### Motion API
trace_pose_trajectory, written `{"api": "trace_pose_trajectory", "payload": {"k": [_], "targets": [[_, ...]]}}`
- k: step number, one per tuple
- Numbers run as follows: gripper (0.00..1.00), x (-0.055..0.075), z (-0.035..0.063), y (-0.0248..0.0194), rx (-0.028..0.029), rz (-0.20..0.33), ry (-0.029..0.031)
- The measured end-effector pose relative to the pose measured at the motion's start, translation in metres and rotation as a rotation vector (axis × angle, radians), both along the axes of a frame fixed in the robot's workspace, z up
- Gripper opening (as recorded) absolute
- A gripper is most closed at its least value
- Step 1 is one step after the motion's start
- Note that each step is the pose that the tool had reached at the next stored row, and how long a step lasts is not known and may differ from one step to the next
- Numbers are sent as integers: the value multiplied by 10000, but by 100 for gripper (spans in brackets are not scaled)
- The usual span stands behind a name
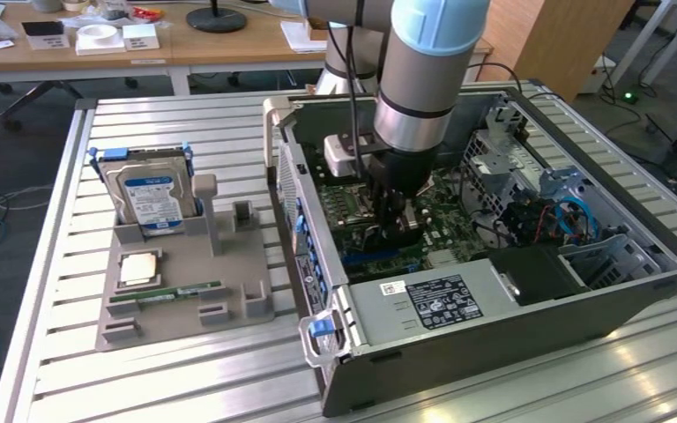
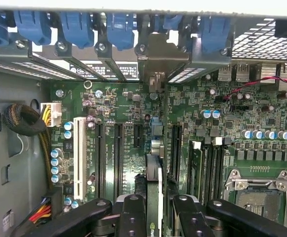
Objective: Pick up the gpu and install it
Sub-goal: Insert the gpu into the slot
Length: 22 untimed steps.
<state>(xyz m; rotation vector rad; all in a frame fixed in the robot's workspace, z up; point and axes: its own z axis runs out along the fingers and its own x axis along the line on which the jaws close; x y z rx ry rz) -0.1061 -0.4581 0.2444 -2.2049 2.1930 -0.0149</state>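
The gpu (image 2: pixel 153 173) shows edge-on in the wrist view as a thin dark card. Its silver bracket (image 2: pixel 155 59) reaches the rear slot openings of the case. My gripper (image 2: pixel 155 210) is shut on the card, one black finger (image 2: pixel 132 212) on each side. The card stands upright over the green motherboard (image 2: pixel 123 103), between the long black expansion slots (image 2: pixel 117 153). I cannot tell whether it sits in a slot. In the exterior view my gripper (image 1: pixel 391 231) is low inside the open computer case (image 1: pixel 574 300), just over the motherboard.
On the exterior view's left a grey holder (image 1: pixel 174 308) carries a hard drive (image 1: pixel 151 198), a CPU (image 1: pixel 138 267) and a green RAM stick (image 1: pixel 180 291). Inside the case are the power supply (image 1: pixel 433 304), drive bays and cables (image 1: pixel 550 220). Blue slot latches (image 2: pixel 74 27) line the case's rear wall.
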Motion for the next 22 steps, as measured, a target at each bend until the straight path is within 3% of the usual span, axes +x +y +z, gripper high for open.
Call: {"api": "trace_pose_trajectory", "payload": {"k": [4,10,12,16,19,22], "targets": [[26,1,-23,2,17,-1,-36],[26,1,-18,1,12,0,-31],[26,2,1,4,34,0,-43],[26,1,30,2,-5,0,-34],[26,1,32,-3,-95,1,-30],[26,1,17,-4,-97,0,-41]]}}
